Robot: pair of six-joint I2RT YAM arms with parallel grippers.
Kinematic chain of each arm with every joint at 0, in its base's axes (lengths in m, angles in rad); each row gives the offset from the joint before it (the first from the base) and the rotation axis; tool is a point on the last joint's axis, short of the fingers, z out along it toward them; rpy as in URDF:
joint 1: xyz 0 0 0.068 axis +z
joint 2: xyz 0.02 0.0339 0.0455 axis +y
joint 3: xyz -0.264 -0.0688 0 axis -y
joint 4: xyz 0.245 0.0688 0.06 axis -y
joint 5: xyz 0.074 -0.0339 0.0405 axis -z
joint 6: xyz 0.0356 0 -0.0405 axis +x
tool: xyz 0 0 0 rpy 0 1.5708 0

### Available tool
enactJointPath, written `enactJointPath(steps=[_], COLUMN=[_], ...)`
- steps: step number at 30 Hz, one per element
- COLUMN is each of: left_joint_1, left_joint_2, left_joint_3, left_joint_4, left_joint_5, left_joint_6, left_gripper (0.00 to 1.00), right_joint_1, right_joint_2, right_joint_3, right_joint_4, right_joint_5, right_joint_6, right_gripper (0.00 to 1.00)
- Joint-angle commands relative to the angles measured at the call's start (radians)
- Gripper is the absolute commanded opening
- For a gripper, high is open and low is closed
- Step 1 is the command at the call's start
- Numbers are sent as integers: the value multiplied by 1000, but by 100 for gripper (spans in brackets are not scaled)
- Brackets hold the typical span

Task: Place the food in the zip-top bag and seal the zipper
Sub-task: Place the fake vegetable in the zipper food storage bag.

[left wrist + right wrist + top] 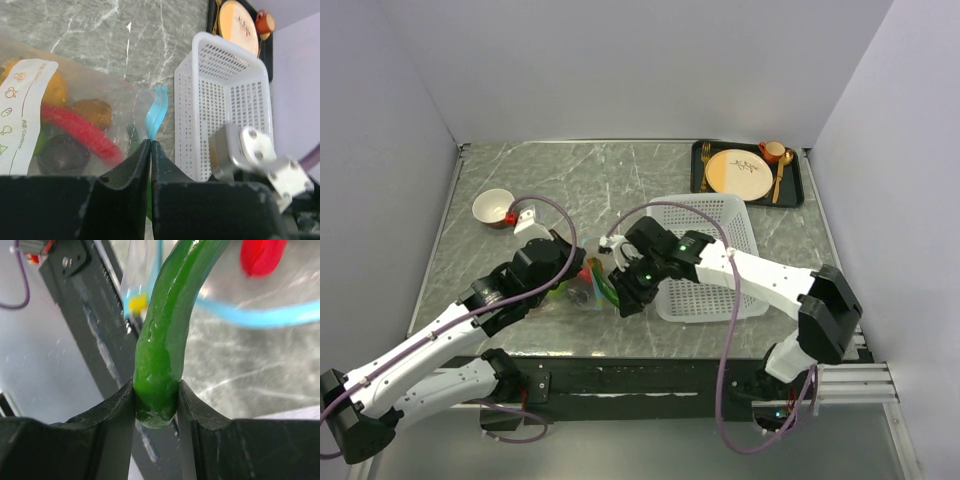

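The clear zip-top bag (100, 100) lies on the marble table between my arms, in the top view (582, 292) too. Inside it I see a red pepper (80, 132), an orange round (56, 87) and a brown round (92, 111). My left gripper (150, 142) is shut on the light blue zipper strip (159, 111) at the bag's mouth. My right gripper (156, 390) is shut on the end of a long green pepper (167, 325), which reaches toward the zipper strip (250, 316) and a red pepper tip (260, 257). In the top view the green pepper (607, 290) sits at the bag's mouth.
A white mesh basket (715, 255) stands right of the bag; it also shows in the left wrist view (225, 100). A black tray (748, 172) at the back right holds a tan plate, cup and cutlery. A white bowl (494, 207) sits at the back left.
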Motion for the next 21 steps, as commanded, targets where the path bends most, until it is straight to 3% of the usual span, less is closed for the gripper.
enactJointPath(steps=[1,9,15,21], left_joint_1=[5,4,4,4], left_joint_2=[23,34,14,3], left_joint_3=[43,58,61,54], left_joint_4=[35,26,16,12], left_joint_5=[53,76,62,31], left_joint_6=[59,91,87,56], left_gripper=[10,10,10,11], right_joint_1=[-8,-60,-164,-151], right_joint_2=[75,200,240,232], right_joint_3=[139,259,251,204], right_joint_4=[-11,-27,92,220], right_joint_5=[42,42,-21,-41], right_joint_6=[-44,-73,72,166], right_gripper=[20,20,21,24])
